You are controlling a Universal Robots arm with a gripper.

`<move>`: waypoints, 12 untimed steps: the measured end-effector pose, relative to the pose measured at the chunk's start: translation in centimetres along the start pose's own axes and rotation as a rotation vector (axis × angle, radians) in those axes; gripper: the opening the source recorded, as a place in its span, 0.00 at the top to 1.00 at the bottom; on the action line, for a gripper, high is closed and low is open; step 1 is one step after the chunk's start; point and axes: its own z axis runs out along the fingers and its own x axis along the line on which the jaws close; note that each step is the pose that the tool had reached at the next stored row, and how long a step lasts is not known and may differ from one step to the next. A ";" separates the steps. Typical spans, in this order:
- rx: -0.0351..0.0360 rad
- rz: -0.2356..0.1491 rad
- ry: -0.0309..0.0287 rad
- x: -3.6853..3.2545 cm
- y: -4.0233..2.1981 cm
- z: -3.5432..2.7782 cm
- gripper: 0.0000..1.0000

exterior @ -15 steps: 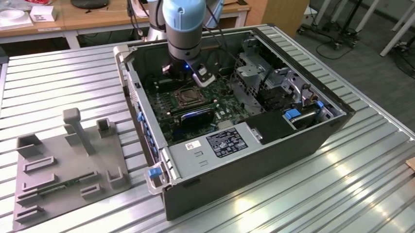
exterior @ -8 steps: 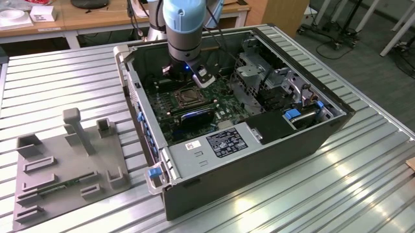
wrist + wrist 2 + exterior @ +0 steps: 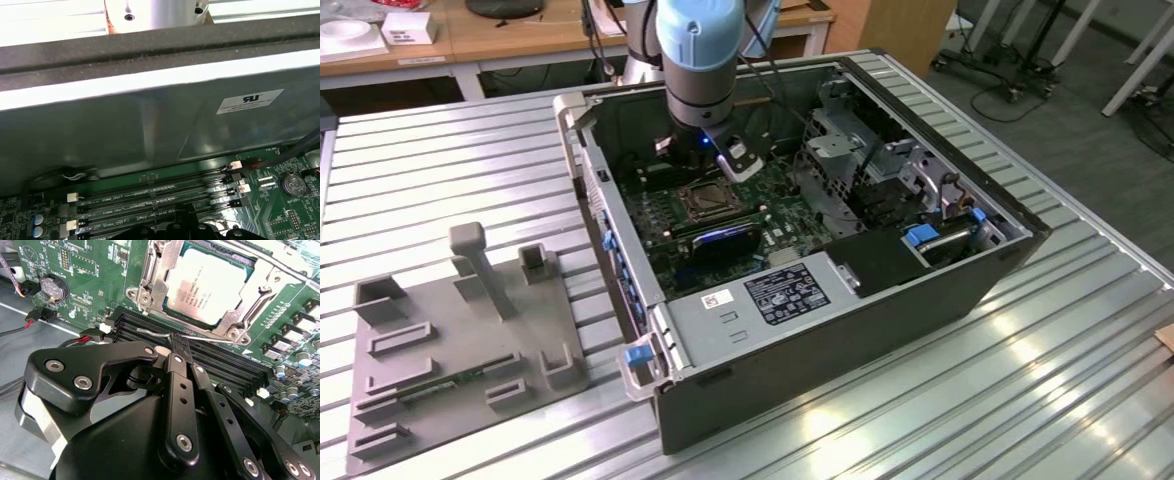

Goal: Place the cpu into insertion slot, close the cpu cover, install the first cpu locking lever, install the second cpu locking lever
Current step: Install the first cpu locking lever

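Note:
The cpu [image 3: 212, 285], pale and silvery, lies flat in the insertion slot [image 3: 707, 200] on the green motherboard. The cpu cover [image 3: 161, 282], a silvery frame, is folded down around its edges. A thin metal locking lever [image 3: 210, 338] runs along the socket's edge beside the memory slots. My gripper [image 3: 176, 341] has its black fingers [image 3: 172, 390] pressed together on this lever. In the exterior view the gripper [image 3: 715, 170] reaches down into the open computer case [image 3: 881, 330], just behind the socket.
Black memory slots [image 3: 230, 367] lie between the gripper and the socket. A coin battery [image 3: 52, 287] and red-black cables [image 3: 40, 315] sit nearby. The case wall [image 3: 150, 130] stands close behind. A metal drive cage [image 3: 854, 160] rises at the exterior view's right. A grey fixture tray [image 3: 454, 350] lies outside.

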 end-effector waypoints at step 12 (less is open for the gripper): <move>0.0057 0.053 -0.0232 -0.01 0.02 0.11 0.89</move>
